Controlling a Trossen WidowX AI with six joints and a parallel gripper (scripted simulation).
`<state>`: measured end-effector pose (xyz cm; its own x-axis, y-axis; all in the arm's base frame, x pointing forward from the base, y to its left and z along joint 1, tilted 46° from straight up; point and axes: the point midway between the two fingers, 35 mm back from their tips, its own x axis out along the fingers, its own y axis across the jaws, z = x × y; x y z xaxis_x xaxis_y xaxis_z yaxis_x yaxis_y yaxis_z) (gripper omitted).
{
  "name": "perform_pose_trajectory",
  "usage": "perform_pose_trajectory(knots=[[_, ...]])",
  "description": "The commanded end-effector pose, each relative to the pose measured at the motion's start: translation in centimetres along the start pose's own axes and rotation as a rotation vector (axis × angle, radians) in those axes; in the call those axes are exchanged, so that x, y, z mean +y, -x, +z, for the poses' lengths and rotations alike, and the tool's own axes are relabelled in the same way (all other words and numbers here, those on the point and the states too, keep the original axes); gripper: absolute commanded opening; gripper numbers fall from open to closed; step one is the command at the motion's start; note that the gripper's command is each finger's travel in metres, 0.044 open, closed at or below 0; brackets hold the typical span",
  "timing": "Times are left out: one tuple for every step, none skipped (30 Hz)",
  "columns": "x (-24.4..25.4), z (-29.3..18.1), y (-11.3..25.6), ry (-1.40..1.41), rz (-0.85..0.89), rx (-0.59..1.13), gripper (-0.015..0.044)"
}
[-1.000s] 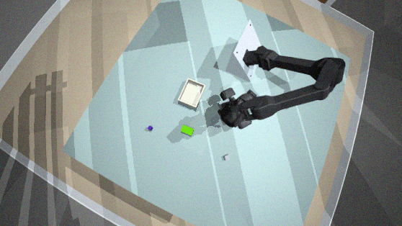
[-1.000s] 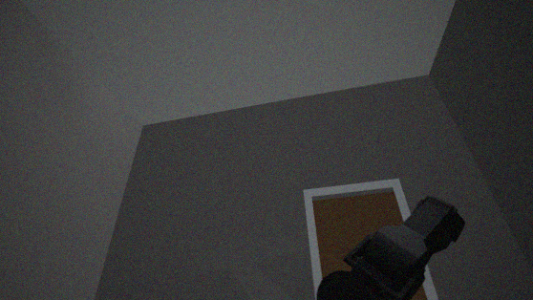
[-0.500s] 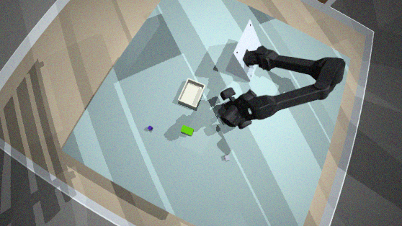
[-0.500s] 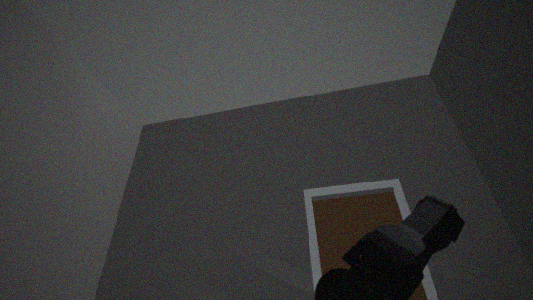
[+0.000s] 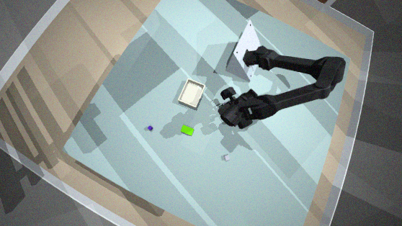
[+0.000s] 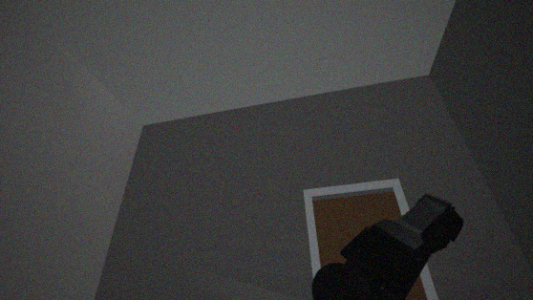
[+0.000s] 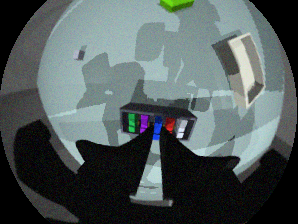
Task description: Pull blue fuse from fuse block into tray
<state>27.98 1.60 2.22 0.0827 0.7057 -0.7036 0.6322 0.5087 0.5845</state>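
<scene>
In the wrist view my gripper [image 7: 157, 128] is shut on the blue fuse [image 7: 158, 123], its fingertips at the middle of the dark fuse block [image 7: 145, 108]. The blue fuse lines up with the row, between the purple fuse [image 7: 144, 122] and the red fuse [image 7: 170, 123]; whether its foot is still in the slot cannot be told. The green fuse [image 7: 132, 122] and the white fuse [image 7: 182, 128] stand at the ends. The pale tray [image 5: 191, 94] [image 7: 244, 62] is empty. In the top view the arm hides the block and the fingertips.
A bright green block [image 5: 187, 130] [image 7: 176, 4] lies in front of the tray. A small purple cube [image 5: 150, 128] lies further left, and a small pale cube [image 5: 226, 157] [image 7: 79, 54] nearer the front. A white panel [image 5: 248, 37] stands by the arm's base.
</scene>
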Motion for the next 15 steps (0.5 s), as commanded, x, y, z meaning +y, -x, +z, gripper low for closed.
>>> perform_pose_trajectory(knots=[[0.06,0.10,0.27,0.009,-0.003,-0.004,0.0000],[0.06,0.10,0.32,0.009,-0.003,-0.004,0.0000],[0.06,0.10,0.37,0.009,-0.003,-0.004,0.0000],[0.06,0.10,0.41,0.008,-0.003,-0.004,0.0000],[0.06,0.10,0.46,0.008,-0.003,-0.004,0.0000],[0.06,0.10,0.51,0.008,-0.003,-0.004,0.0000],[0.06,0.10,0.56,0.008,-0.003,-0.004,0.0000],[0.05,0.10,0.61,0.008,-0.003,-0.004,0.0000],[0.05,0.10,0.66,0.008,-0.003,-0.004,0.0000],[0.05,0.10,0.71,0.008,-0.003,-0.004,0.0000],[0.05,0.10,0.76,0.008,-0.003,-0.004,0.0000],[0.05,0.10,0.80,0.007,-0.003,-0.004,0.0000],[0.05,0.10,0.85,0.007,-0.003,-0.004,0.0000],[0.05,0.10,0.90,0.007,-0.003,-0.004,0.0000],[0.05,0.10,0.95,0.007,-0.003,-0.004,0.0000]])
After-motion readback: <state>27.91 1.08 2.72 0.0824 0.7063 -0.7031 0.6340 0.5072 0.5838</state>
